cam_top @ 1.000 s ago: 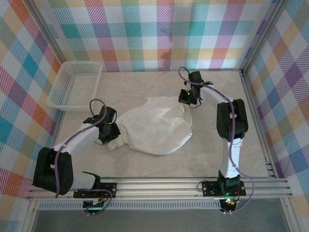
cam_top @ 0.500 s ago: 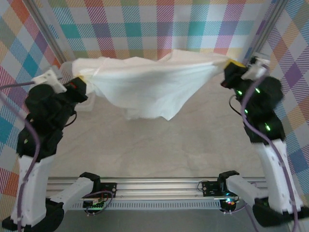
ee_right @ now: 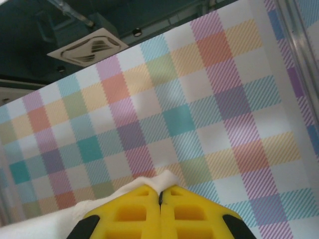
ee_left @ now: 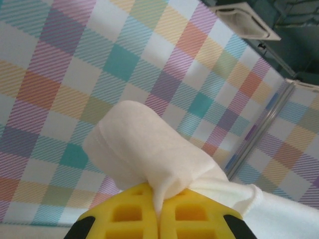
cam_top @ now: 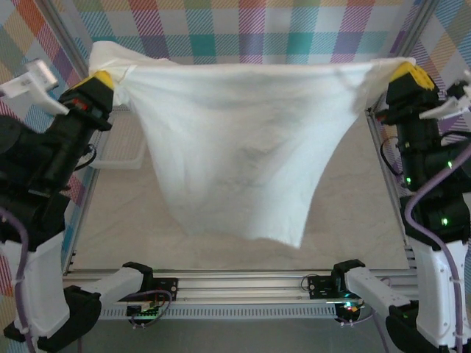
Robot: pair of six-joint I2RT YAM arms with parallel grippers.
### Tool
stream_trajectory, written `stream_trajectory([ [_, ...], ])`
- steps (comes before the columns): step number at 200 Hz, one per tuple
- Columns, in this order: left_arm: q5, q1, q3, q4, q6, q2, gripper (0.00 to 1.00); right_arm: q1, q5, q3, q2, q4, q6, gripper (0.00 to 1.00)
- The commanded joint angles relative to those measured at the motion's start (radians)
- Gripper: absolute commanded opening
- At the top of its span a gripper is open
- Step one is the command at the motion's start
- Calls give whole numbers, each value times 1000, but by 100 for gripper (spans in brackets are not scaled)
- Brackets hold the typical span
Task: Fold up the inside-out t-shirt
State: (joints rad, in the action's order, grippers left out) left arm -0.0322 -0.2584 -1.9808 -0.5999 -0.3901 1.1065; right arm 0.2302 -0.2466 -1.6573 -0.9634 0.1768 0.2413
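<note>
The inside-out t-shirt [cam_top: 243,140] hangs in the air as a wide white sheet, stretched between both raised arms, its lower edge dangling above the table. My left gripper [cam_top: 103,76] is shut on its upper left corner, where a bunch of white fabric [ee_left: 149,154] bulges out above the yellow fingers [ee_left: 119,214]. At the upper right, my right gripper [cam_top: 408,71] is shut on the other corner; a small tip of cloth [ee_right: 162,180] pokes out between its closed yellow fingers [ee_right: 194,211].
The white lattice basket [cam_top: 121,147] stands at the table's far left, mostly hidden behind the shirt and left arm. Plaid walls [cam_top: 257,29] enclose the table [cam_top: 353,220]. An aluminium rail [cam_top: 243,278] runs along the near edge.
Both arms have lifted the shirt from the table and pulled it apart and toward the camera; it went from a crumpled heap to a spread hanging sheet.
</note>
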Motion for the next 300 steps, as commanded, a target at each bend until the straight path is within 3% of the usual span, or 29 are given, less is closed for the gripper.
stream_trajectory([
  [1,38,13,38,4,43,116,0,-5,-112,0,-125,30,-33,0],
  [45,157,25,169,130,119,401,0,-111,-15,22,-442,-68,3,0],
  [70,92,51,160,226,124,618,0,-146,71,-15,-677,-168,-50,4],
  [75,62,55,159,260,112,646,7,-155,105,-68,-731,-119,-45,9],
  [89,6,65,135,298,86,705,35,-174,220,-304,-872,140,-13,44],
  [97,-10,65,115,294,88,718,45,-179,277,-415,-929,262,-10,56],
  [115,-24,65,125,284,106,689,59,-178,360,-512,-963,376,-10,67],
  [141,-141,58,206,243,143,553,68,-178,498,-509,-905,514,39,69],
  [161,-232,7,328,220,233,393,73,-177,636,-382,-788,594,89,68],
  [187,-270,-163,518,158,517,192,78,-157,724,-30,-531,592,148,66],
  [219,-204,-394,682,-84,778,81,79,-41,599,470,-199,619,311,60],
  [234,-84,-471,750,-131,759,65,79,38,592,640,-99,678,384,60],
  [246,-67,-515,824,-126,765,50,79,100,555,760,-44,696,465,60],
  [273,-53,-615,994,-10,878,15,80,189,524,933,-48,609,570,62],
  [300,4,-644,1040,56,929,27,81,186,262,936,-128,688,714,72],
])
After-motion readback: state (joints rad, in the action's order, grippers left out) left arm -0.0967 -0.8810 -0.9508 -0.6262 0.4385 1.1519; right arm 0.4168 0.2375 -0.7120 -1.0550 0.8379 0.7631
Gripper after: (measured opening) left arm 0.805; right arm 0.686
